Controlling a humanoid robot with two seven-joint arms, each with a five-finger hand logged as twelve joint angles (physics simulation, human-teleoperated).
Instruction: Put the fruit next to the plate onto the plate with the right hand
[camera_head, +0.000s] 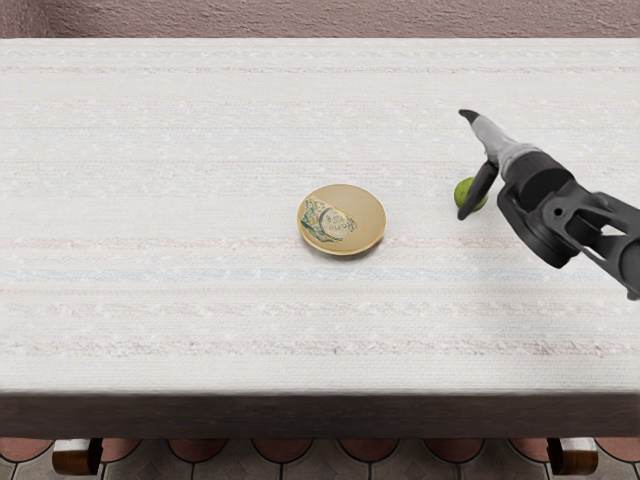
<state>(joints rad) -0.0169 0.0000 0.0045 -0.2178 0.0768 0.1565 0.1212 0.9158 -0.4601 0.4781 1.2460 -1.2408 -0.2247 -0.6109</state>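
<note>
Hovering with fingers spread and gripping nothing, one right hand (495, 150) covers one green fruit (463, 190), right of one gold plate (341, 219) on the pale striped surface (160, 300); tiled floor (320, 462) below.

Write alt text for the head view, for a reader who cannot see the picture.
The right robot hand, fingers spread, reaches in from the right edge to a small green fruit, with one finger crossing in front of it. The fruit sits on a pale table, apart from and to the right of a patterned gold plate near the middle.
</note>
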